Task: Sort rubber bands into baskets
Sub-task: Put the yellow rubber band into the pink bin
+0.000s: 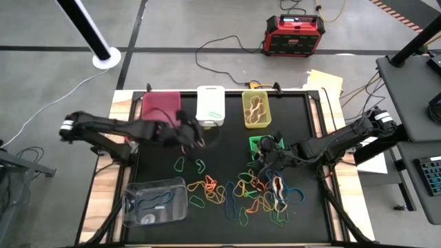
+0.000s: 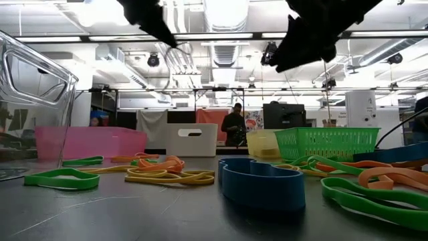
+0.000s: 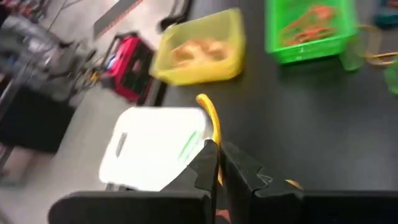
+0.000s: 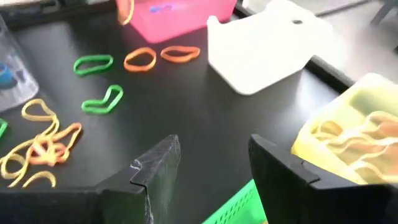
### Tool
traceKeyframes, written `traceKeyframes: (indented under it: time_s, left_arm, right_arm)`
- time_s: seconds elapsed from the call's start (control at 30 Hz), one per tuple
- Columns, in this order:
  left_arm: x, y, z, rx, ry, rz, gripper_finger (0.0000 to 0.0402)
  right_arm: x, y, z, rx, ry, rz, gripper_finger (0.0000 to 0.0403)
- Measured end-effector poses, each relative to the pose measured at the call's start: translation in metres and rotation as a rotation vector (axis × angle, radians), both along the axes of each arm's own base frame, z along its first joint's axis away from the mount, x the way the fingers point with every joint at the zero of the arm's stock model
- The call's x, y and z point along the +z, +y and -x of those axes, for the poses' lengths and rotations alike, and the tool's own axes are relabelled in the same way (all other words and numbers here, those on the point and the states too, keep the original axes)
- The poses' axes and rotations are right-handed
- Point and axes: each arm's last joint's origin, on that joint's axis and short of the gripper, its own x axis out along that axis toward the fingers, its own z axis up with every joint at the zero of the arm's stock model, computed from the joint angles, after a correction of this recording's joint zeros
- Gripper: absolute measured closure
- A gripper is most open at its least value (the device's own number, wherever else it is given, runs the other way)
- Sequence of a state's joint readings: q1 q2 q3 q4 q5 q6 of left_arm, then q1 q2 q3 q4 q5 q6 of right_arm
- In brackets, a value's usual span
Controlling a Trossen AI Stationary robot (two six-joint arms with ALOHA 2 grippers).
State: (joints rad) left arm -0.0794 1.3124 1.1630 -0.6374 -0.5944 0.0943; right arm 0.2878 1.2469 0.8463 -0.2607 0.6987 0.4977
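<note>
Low view, nearest: we see rubber bands (image 2: pixel 261 182) lying flat on the bench (image 1: pixel 220 231), blue, green, yellow and orange, most heaped toward its near right part.
Clear basket: it sits at the near left corner (image 1: pixel 154 202) with a blue loop inside.
Handling: we judge the bands light, limp and springy; they will sag from a pinch and may snag on neighbours, so we would pinch one strand where a loop lies free of the tangle.
Right gripper: its jaws stand apart and empty (image 4: pixel 208 171), hovering over the small green mesh basket (image 1: pixel 264 143) at the far edge of the heap; the arm reaches in low from the right edge.
Left gripper: clamped on a yellow-orange band (image 3: pixel 211 121) that curls up from the closed tips (image 3: pixel 219 165); the arm stretches from the left edge toward the far row.
Far edge: pink basket (image 1: pixel 161 105), white basket (image 1: pixel 210 103) and yellow-green basket (image 1: pixel 254 108) stand in a row; the left gripper hangs near the white one.
</note>
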Motion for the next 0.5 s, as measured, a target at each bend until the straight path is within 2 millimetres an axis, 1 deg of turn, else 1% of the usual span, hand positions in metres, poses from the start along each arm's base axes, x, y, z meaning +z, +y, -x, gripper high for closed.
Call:
traceKeyframes:
  time_s: [0.1, 0.23, 0.37, 0.5]
  left_arm:
    - [0.01, 0.023, 0.021, 0.094, 0.011, 0.01, 0.0401]
    - [0.014, 0.055, 0.047, 0.263, 0.061, 0.034, 0.0401]
    - [0.005, 0.084, 0.069, 0.364, 0.115, 0.112, 0.0401]
    - [-0.018, 0.107, 0.086, 0.425, 0.181, 0.183, 0.0401]
  right_arm:
    - [0.002, -0.001, -0.001, -0.008, -0.012, 0.046, 0.0215]
    - [0.004, -0.006, -0.004, -0.024, -0.024, 0.064, 0.0215]
    - [0.006, -0.019, -0.007, -0.051, -0.027, 0.088, 0.0215]
    - [0.007, -0.037, -0.011, -0.083, -0.014, 0.112, 0.0216]
